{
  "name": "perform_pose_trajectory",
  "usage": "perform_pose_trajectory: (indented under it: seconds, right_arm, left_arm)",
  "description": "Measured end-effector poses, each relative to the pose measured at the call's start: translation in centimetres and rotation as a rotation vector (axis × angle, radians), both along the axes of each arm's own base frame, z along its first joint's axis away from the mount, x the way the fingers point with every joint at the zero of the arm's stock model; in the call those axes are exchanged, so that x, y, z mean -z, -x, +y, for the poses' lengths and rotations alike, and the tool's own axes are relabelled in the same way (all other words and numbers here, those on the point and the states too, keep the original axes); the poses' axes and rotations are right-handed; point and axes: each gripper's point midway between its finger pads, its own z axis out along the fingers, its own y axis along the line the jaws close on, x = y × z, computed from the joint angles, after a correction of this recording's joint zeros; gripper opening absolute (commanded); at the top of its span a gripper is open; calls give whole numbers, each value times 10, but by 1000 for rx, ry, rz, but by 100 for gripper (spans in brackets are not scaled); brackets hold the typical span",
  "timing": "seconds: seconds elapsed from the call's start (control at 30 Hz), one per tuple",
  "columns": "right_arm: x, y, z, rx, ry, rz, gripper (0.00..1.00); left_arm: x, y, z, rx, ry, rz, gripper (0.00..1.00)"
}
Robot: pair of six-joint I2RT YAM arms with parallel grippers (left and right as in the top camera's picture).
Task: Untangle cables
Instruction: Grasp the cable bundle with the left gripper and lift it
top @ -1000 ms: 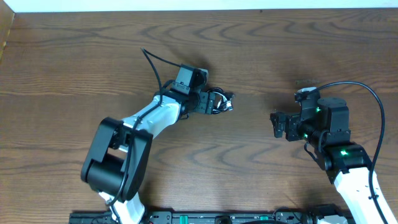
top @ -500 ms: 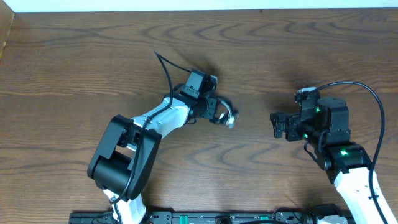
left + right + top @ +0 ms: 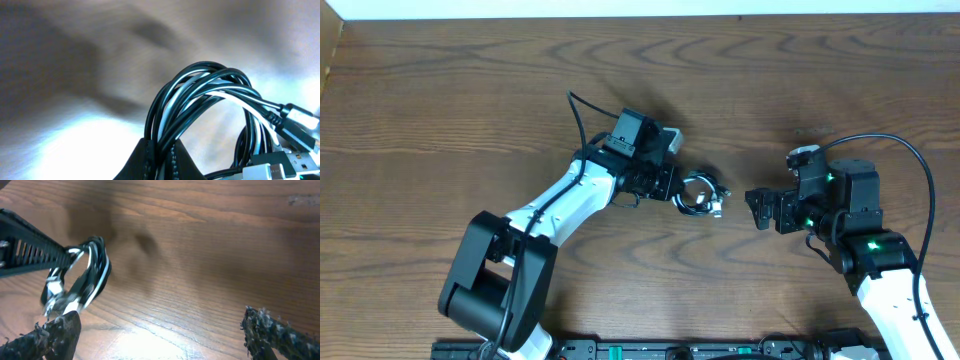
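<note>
cables (image 3: 700,193) one tangled coil — left jaws clamped on it; right jaws wide, empty — separating not started

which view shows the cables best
Left wrist: the cables fill the frame, black and white strands and plug ends distinct. Overhead shows only a small coil at the left pincer; right wrist shows them blurred, off to the left.

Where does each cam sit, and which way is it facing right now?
Overhead: fixed above the table, looking straight down; left gripper shut on the cables, right gripper open.
Left wrist: rides the left gripper, looks along its own fingers; the coiled cables fill the view.
Right wrist: rides the right gripper, faces across the table; own fingertips in the bottom corners.
Shared: all three show the cables.
</note>
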Motion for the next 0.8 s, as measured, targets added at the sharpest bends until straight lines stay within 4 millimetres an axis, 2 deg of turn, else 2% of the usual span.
perform_pose_trajectory:
  seconds: [0.13,0.23,0.5,0.8]
  right_arm:
    - [0,1,2,-9,-10,3,99]
    - [1,2,2,4,-22,17,99]
    - [10,5,7,60,-101,105,99]
    - [4,5,28,-37,-191,101,99]
  left_arm:
    - [-11,16,-11,78,95,43,7]
    - [-14,18,-12,91,118,52,7]
    - [-24,0,3,-63,196,179,7]
    - [-36,12,-3,-225,266,481,8]
